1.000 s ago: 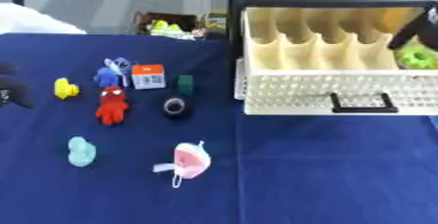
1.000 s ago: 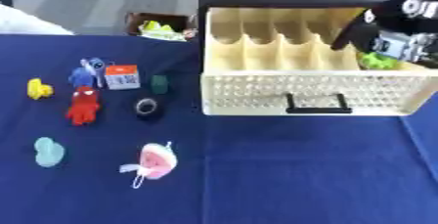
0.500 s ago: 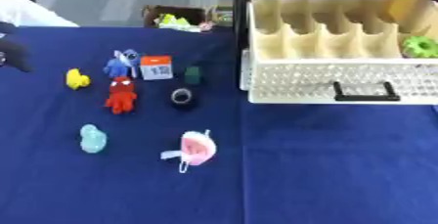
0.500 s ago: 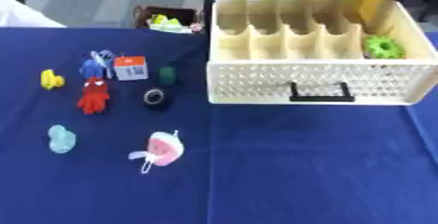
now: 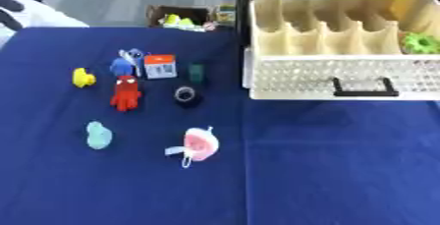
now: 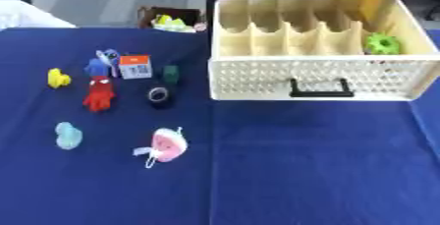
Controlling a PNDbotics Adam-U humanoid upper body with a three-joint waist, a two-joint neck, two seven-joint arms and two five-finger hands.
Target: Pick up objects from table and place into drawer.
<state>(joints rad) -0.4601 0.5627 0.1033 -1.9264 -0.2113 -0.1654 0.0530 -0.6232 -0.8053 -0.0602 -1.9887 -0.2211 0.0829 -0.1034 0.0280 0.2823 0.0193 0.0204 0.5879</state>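
Eight small objects lie in a cluster well left of the drawer (image 6: pixel 318 74), the dark cube (image 6: pixel 158 95) nearest it — so the left arm looks better placed. Only the left hand shows, its fingers at the left edge — a green piece (image 6: pixel 381 43) already sits inside.

bare blue table (image 6: pixel 326 170) before the open drawer (image 6: pixel 314 74); toys (image 6: pixel 99 96) crowd left.

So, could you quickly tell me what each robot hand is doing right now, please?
Left robot hand: just in view at the left edge, partly open; whether it is moving cannot be told.
Right robot hand: not in view, so its state cannot be told.
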